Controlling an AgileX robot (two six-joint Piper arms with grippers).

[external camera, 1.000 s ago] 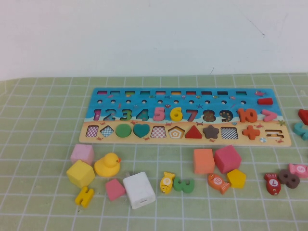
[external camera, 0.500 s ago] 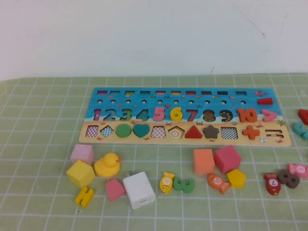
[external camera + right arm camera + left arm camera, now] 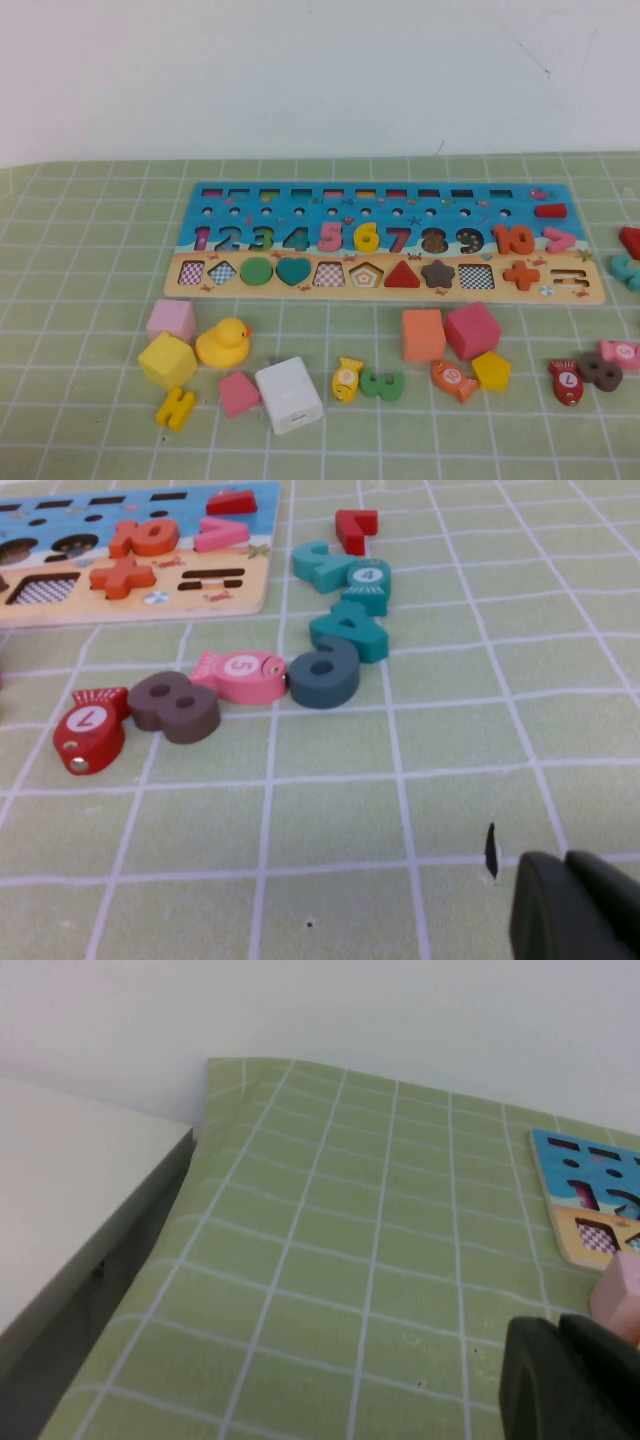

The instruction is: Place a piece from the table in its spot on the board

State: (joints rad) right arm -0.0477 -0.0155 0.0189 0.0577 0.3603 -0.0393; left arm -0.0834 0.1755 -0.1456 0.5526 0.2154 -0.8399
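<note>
The yellow numeral 6 (image 3: pixel 366 237) sits in its slot in the number row of the board (image 3: pixel 480 215), between the pink 5 and the red 7. The board lies across the far middle of the green gridded table (image 3: pixel 80 260). Neither arm shows in the high view. My left gripper (image 3: pixel 560 1328) is shut and empty, held back toward the front edge of the table, away from the board and the pink cube (image 3: pixel 620 1290). My right gripper (image 3: pixel 565 860) is shut and empty, over bare cloth well in front of the board and to its right.
In front of the board lie a pink cube (image 3: pixel 171 319), yellow cube (image 3: pixel 167 360), duck (image 3: pixel 223 343), yellow H (image 3: pixel 177 408), white block (image 3: pixel 289 394), fish marked 6 (image 3: pixel 346 380), green 3 (image 3: pixel 382 384) and orange cube (image 3: pixel 423 334). Right: red fish (image 3: pixel 90 730), brown 8 (image 3: pixel 172 707), teal numerals (image 3: pixel 325 672).
</note>
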